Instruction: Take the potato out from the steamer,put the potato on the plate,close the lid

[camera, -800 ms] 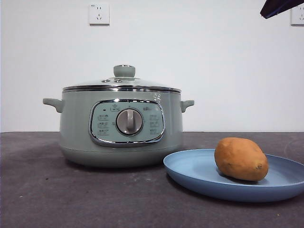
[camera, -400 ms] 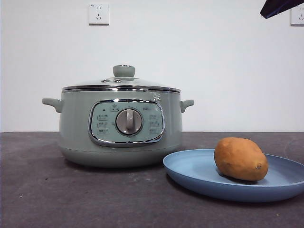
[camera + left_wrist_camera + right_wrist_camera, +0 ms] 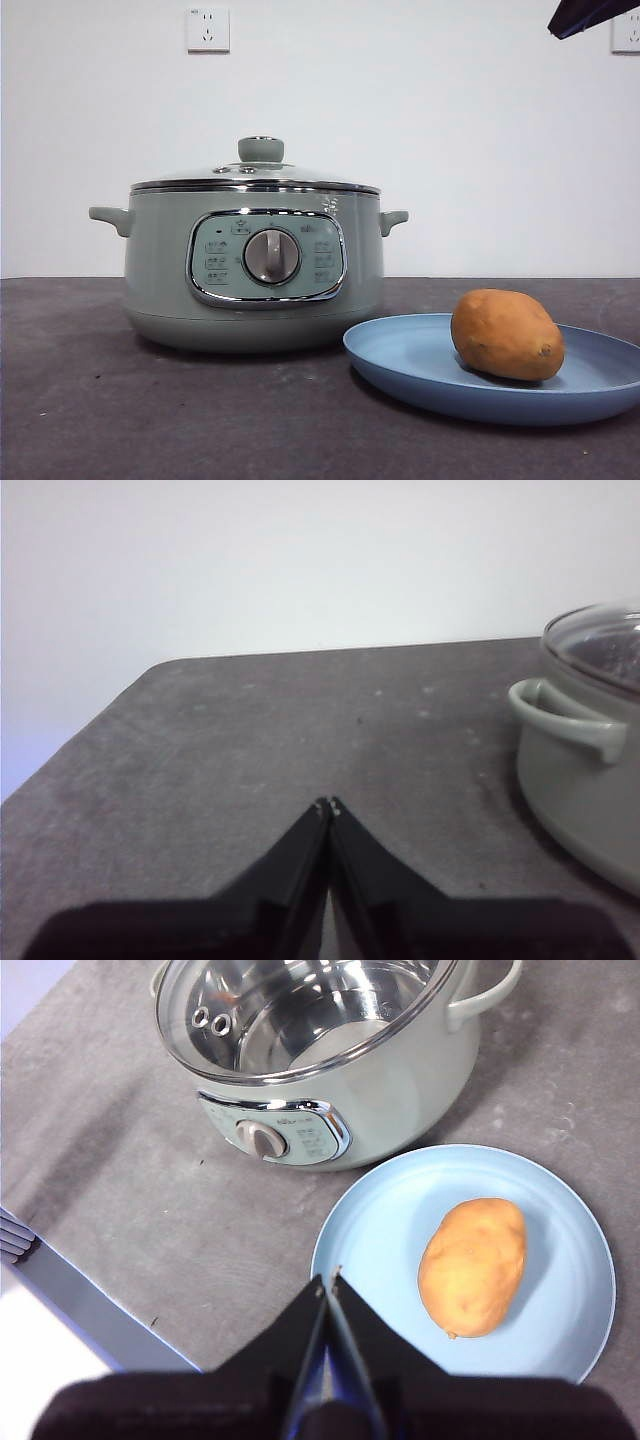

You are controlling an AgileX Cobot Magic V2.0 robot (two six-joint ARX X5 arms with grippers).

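On my feeds the grey desk (image 3: 150,400) carries everything, and the biggest thing on it is the steamer (image 3: 255,265), standing upright with its control panel and silver dial (image 3: 272,256) facing the front camera. The lid (image 3: 255,178) sits flat on the steamer's rim, knob (image 3: 261,149) upward; through the glass in the right wrist view I see only the bare steel pot inside. Just beside the steamer, on the side of its panel, lies the plate (image 3: 400,365), its rim near the pot's base, though I cannot tell whether they touch. The potato (image 3: 506,334) lies on its side on the plate, near the middle.

My right claw (image 3: 328,1280) hangs high above the desk with its jaws pressed together and nothing between them; the plate's rim is under its tip, the potato is a little off to one side below it and well apart from it. My left claw (image 3: 328,805) is likewise closed and empty, hanging over bare desk, with the steamer's side handle (image 3: 565,715) off to one side and the potato out of its view
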